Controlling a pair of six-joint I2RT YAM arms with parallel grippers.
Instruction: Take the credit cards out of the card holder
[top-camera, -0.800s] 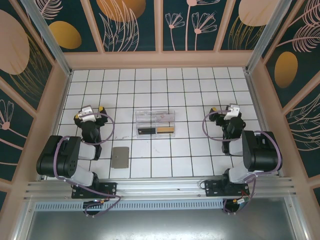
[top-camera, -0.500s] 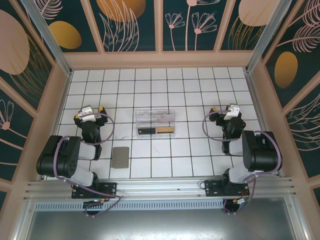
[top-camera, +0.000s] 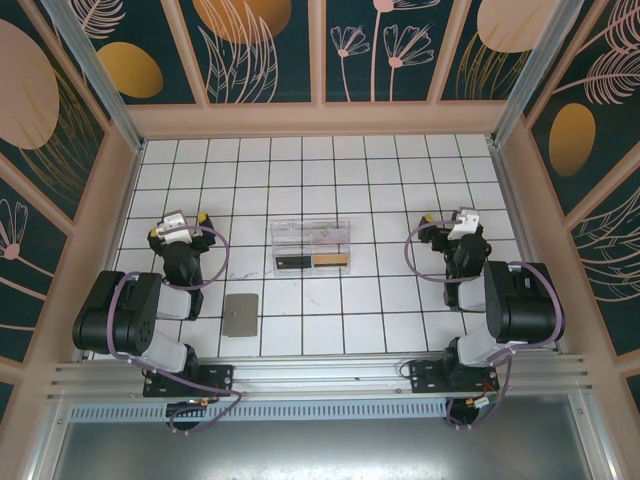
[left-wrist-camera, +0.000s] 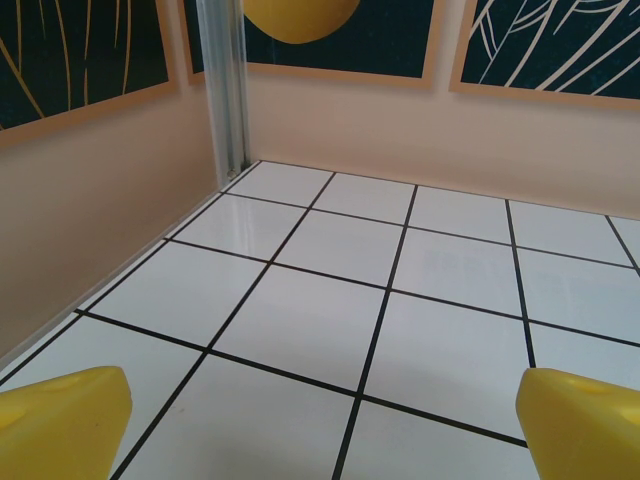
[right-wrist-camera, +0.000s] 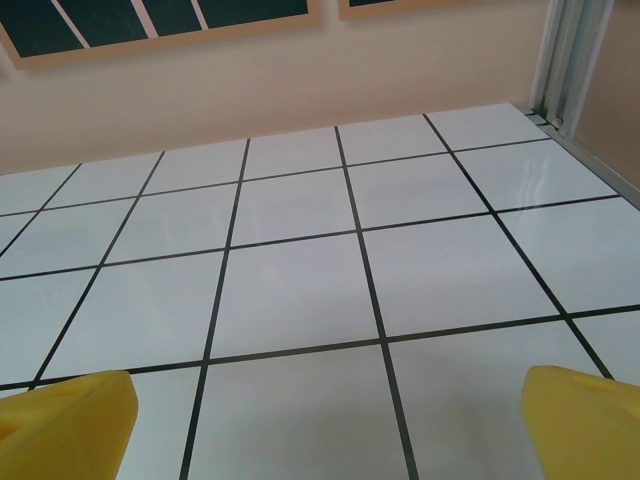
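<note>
Grey card holder (top-camera: 240, 313) lay flat near the front edge, its long axis running away from the bases. Left gripper (top-camera: 180, 225), fingers spread and empty, stood beyond it to the left, clearly nearer than the right gripper (top-camera: 450, 222), also spread wide.

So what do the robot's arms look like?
The left arm and right arm are chunky and black, with rounded joints. A thin purple cable loops along each one. The left pincer and right pincer each carry a white-grey block on top, and their fingertips are bright yellow.
</note>
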